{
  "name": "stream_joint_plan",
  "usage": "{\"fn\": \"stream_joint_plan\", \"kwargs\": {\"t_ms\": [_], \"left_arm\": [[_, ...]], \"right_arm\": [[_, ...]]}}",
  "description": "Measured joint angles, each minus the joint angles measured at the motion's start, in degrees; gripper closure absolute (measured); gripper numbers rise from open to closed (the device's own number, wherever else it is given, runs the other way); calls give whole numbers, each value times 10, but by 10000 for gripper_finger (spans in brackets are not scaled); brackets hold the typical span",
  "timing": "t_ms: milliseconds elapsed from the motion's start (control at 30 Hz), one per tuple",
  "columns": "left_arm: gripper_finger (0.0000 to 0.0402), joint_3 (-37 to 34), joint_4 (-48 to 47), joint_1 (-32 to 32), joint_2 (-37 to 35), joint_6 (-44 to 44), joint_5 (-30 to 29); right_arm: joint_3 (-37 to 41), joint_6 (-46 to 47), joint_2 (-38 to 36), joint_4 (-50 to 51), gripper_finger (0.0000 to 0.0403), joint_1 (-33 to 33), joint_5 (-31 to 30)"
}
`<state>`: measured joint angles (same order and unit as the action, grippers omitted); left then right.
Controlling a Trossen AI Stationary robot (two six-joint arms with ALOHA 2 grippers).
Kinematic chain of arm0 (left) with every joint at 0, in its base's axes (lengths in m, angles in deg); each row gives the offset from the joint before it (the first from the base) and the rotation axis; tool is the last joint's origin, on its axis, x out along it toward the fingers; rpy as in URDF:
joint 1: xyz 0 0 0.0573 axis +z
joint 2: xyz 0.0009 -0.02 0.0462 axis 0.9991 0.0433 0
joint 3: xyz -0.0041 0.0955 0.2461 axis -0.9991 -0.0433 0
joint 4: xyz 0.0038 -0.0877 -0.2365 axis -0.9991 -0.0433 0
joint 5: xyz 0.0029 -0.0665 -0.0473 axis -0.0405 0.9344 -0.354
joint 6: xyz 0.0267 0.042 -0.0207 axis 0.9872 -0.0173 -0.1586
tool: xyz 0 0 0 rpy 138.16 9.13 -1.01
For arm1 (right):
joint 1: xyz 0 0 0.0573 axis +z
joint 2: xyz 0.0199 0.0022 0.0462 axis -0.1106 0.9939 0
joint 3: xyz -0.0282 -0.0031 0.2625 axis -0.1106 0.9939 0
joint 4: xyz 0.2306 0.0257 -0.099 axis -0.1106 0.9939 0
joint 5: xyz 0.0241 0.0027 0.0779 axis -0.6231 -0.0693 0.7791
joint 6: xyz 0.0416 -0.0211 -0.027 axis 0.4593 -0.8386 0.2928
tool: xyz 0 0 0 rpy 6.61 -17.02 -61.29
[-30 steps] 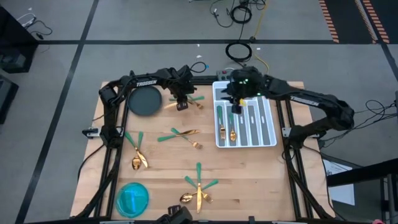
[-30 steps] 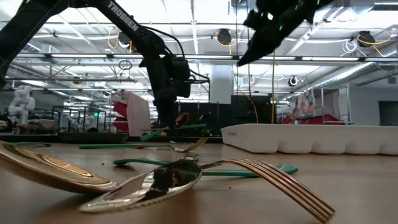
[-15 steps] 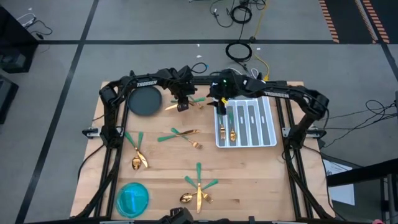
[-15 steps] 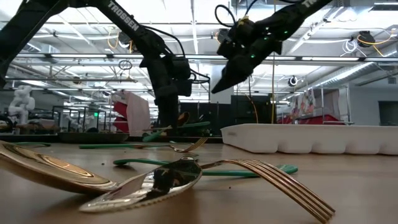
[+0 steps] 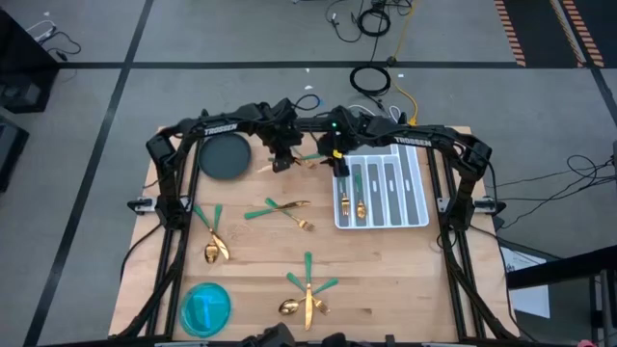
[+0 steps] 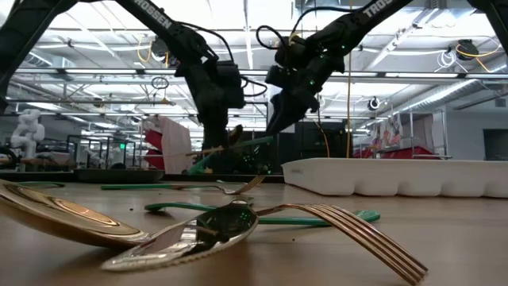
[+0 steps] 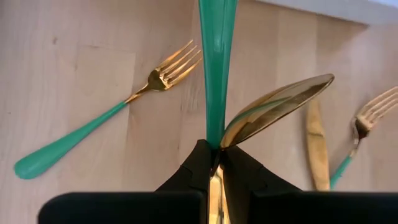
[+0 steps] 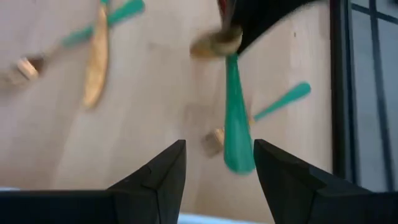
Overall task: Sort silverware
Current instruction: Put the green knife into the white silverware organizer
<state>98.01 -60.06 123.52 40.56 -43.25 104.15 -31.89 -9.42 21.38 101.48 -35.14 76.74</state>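
Now your left gripper is clamped on a green-handled spoon, raised off the table. Your right gripper hangs beside it, fingers apart, holding nothing.

Bare wood (below the tray) offers open passage.

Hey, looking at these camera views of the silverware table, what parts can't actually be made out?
- High view: the left gripper and its dark arm partly cover the held green-handled gold spoon.
- Right wrist view: motion blur smears the cutlery beyond the open right gripper; fine details are unreadable.
- Low view: the white compartmented tray shows only its side wall, hiding its contents.
- Left wrist view: the green-handled gold fork is cut by the edge.
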Motion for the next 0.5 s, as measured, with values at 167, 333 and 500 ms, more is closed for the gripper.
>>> {"fn": "stream_joint_plan", "kwargs": {"t_ms": [167, 333, 500], "left_arm": [[379, 0, -2, 1, -2, 0, 35], [379, 1, 9, 0, -2, 0, 70], [379, 1, 6, 4, -2, -1, 93]], "right_arm": [[0, -44, 0, -25, 220, 4, -38], [0, -71, 0, -38, 220, 11, -45], [0, -77, 0, -50, 220, 17, -44]]}}
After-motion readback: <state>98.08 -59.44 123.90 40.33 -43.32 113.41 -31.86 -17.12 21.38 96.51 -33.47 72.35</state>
